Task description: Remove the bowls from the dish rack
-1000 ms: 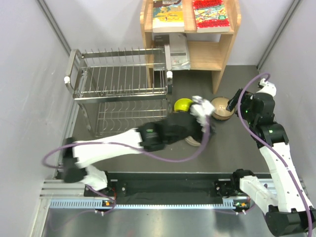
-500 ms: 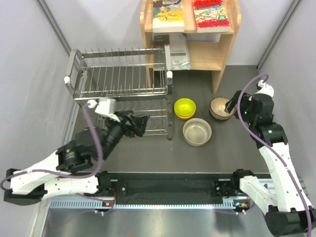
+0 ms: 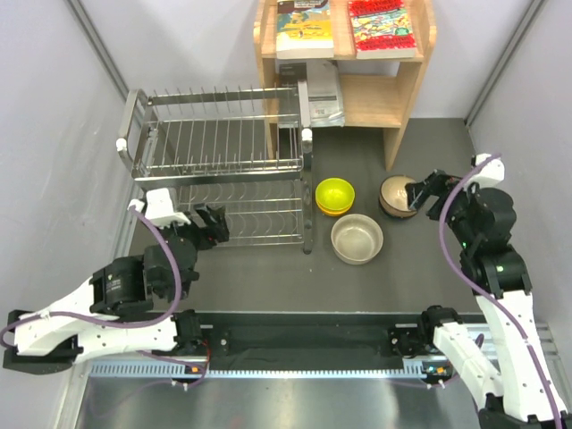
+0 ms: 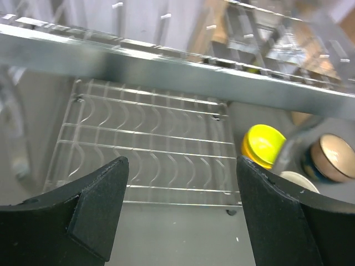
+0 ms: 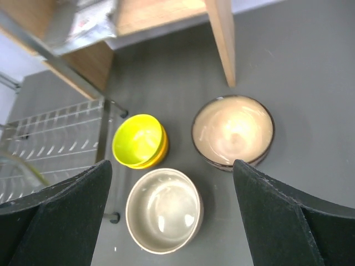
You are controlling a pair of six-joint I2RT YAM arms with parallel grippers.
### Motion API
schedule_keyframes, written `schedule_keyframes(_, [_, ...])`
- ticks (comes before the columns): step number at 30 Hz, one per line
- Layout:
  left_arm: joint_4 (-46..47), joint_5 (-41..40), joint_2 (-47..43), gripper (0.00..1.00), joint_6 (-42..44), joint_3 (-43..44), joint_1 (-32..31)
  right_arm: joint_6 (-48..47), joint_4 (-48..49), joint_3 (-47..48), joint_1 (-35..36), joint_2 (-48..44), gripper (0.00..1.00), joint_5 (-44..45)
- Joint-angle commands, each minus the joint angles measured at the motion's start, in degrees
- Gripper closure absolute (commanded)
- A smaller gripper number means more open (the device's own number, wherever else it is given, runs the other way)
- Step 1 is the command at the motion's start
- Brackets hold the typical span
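Left fingers (image 4: 83, 210) spread, empty, facing dish rack (image 4: 166, 66) lower tier; right fingers (image 5: 55, 216) spread, empty, near pinkish-brown bowl (image 5: 233, 130).

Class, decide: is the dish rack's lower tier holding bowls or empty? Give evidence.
Empty, as far as shown: the lower tier is bare wire, and the yellow-green bowl stands outside, beside it.

Dish rack (image 3: 219, 143): two tiers of shiny steel wire, plate slots on top, side handles, standing upright.
Yellow-green bowl (image 3: 335, 191): upright, nested inside the orange bowl (image 5: 160, 156), just right of the rack's lower tier.
Cream bowl (image 3: 357, 239): upright with a glossy inside, near the stack on its near side, not touching.
Brown bowl (image 3: 393, 197): pale inside, upright, right of the stack, apart.
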Motion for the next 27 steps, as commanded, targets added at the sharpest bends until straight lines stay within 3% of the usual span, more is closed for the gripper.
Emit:
schedule_keyframes(1, [-12.0, -5.3, 0.7, 0.15, -10.7, 0.0, -0.2, -1.4, 4.9, -0.2, -0.6, -1.5, 0.11, -3.9])
schedule_keyframes(11, [-14.3, -3.3, 3.2, 0.13, -12.2, 0.2, -0.1, -1.6, 1.5, 3.0, -0.6, 0.9, 0.11, -0.5])
schedule_keyframes(27, [-17.8, -0.6, -1.0, 0.11, -14.5, -1.2, -0.1, -0.5, -1.7, 3.3, -0.8, 0.0, 0.1, 4.9])
